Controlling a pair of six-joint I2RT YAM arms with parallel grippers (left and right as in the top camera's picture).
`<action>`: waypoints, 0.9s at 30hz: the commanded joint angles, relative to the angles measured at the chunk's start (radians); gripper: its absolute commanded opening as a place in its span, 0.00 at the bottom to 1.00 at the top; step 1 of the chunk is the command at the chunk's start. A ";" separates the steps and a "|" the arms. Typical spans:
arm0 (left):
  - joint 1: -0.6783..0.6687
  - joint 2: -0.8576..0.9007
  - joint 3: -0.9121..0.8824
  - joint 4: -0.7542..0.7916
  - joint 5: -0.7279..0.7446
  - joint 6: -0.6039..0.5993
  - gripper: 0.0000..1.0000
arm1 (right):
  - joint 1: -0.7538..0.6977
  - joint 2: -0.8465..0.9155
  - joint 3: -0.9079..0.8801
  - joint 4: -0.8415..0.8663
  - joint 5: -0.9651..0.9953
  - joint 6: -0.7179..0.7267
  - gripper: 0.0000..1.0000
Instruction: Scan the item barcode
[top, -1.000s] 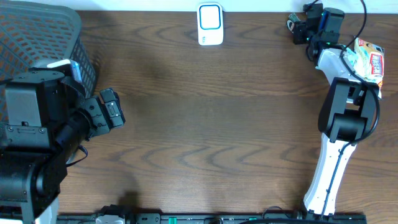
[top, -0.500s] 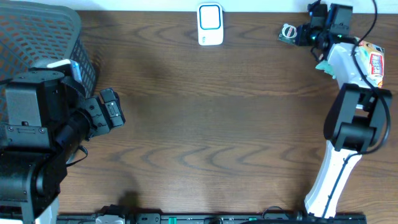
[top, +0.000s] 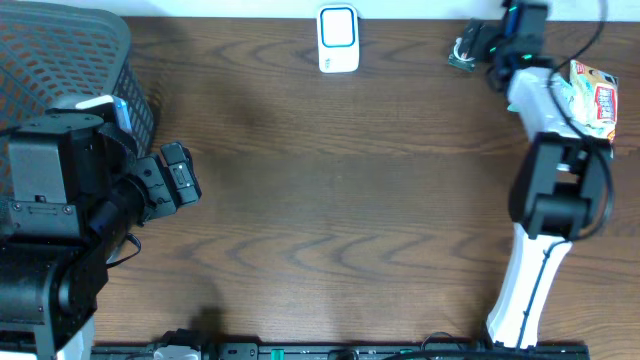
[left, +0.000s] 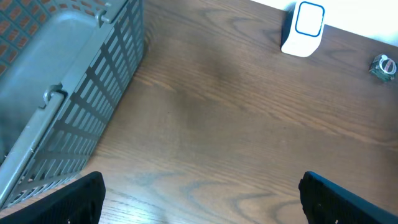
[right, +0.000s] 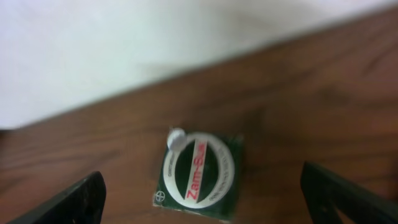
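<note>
You seem at pickup: right fingers (right: 68, 202) spread empty over the Zam-Buk tin (right: 198, 169) on the tabletop (right: 323, 87), so clamp it squarely, then carry it to the scanner (top: 338, 38).

Overhead top-down (wrists oblique, tin (top: 463, 52) shared)

Smooth, dark wood-grain desk (top: 340, 180); matt grey plastic lattice basket (top: 60, 50); glossy white plastic scanner (top: 338, 40); green tin (right: 198, 169), shiny printed lid.
</note>
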 joint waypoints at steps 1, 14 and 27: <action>0.002 -0.002 0.007 -0.003 -0.005 0.002 0.97 | 0.061 0.086 0.000 0.033 0.189 0.077 0.95; 0.002 -0.002 0.007 -0.003 -0.005 0.002 0.98 | 0.106 0.152 0.000 0.067 0.428 0.148 0.59; 0.002 -0.002 0.007 -0.003 -0.005 0.002 0.98 | 0.035 0.075 0.000 -0.121 0.426 0.144 0.53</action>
